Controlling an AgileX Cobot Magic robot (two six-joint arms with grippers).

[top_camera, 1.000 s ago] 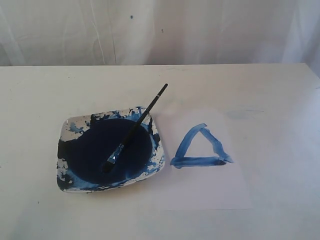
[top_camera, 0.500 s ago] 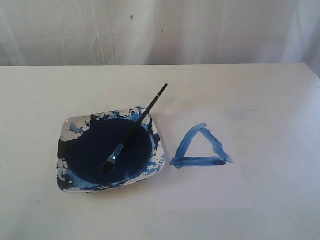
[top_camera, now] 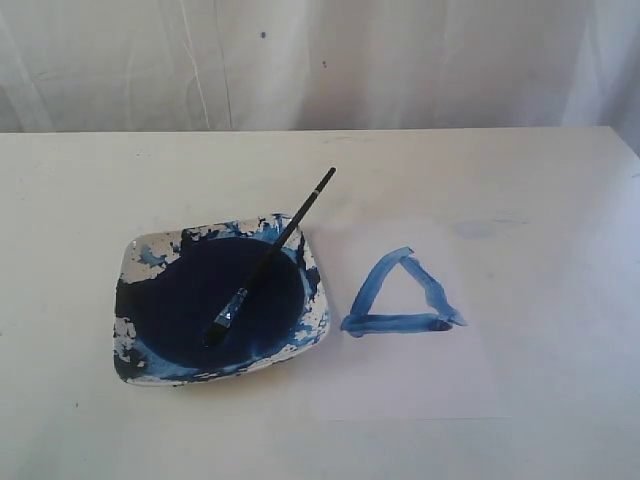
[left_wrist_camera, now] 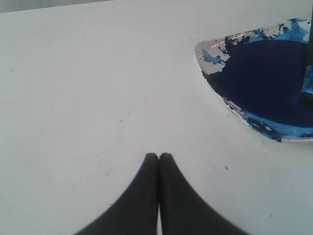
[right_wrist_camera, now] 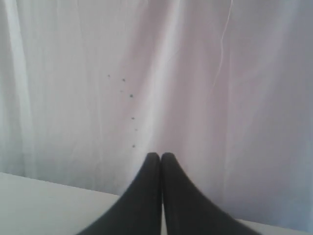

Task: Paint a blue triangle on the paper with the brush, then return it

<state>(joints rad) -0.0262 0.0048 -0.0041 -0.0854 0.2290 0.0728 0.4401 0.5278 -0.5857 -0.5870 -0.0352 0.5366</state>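
Observation:
A blue triangle point(top_camera: 403, 297) of uneven strokes is painted on the white paper point(top_camera: 420, 375), right of the paint dish point(top_camera: 130, 262). The black-handled brush point(top_camera: 275, 250) lies slanted across the dish, bristles in the dark blue paint and handle end sticking out past the far right rim. Neither arm shows in the exterior view. My left gripper point(left_wrist_camera: 159, 155) is shut and empty above bare table, with the dish point(left_wrist_camera: 210, 54) off to one side. My right gripper point(right_wrist_camera: 160, 155) is shut and empty, facing the white curtain.
A white curtain point(top_camera: 320, 60) hangs behind the table's far edge point(top_camera: 320, 131). A faint bluish smudge point(top_camera: 480, 228) marks the table beyond the paper. A sliver of the brush point(left_wrist_camera: 307, 83) shows at the frame edge in the left wrist view.

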